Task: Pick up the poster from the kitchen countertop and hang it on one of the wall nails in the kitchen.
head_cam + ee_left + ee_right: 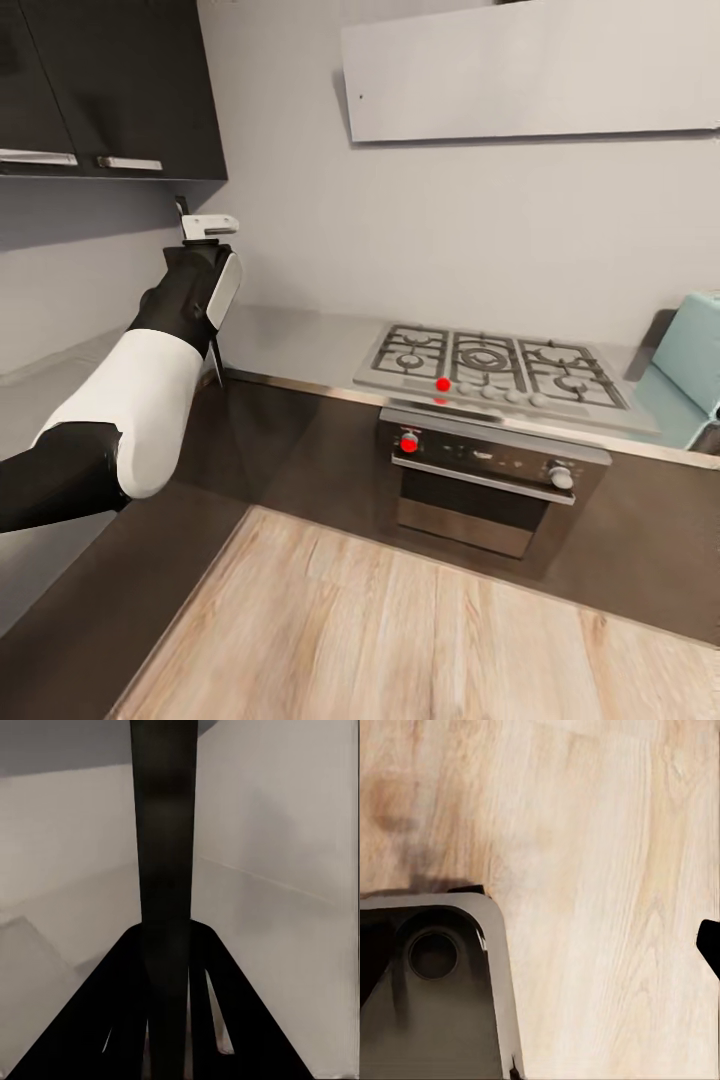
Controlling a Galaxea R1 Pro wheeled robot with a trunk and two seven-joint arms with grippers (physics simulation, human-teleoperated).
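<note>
One arm, the left arm (130, 420), is raised toward the corner where the two walls meet, below the dark wall cabinets (110, 90). The left gripper (205, 235) is closed on the poster (214, 340), which appears edge-on as a thin dark strip running down from the fingers. In the left wrist view the poster (165, 870) is a dark vertical band clamped between the fingers (217, 1020). The kitchen countertop (290, 345) lies beneath, with the gas hob (495, 365) and oven (490, 480) to its right. The right wrist view faces the wooden floor (600, 870); the right gripper's state cannot be determined.
</note>
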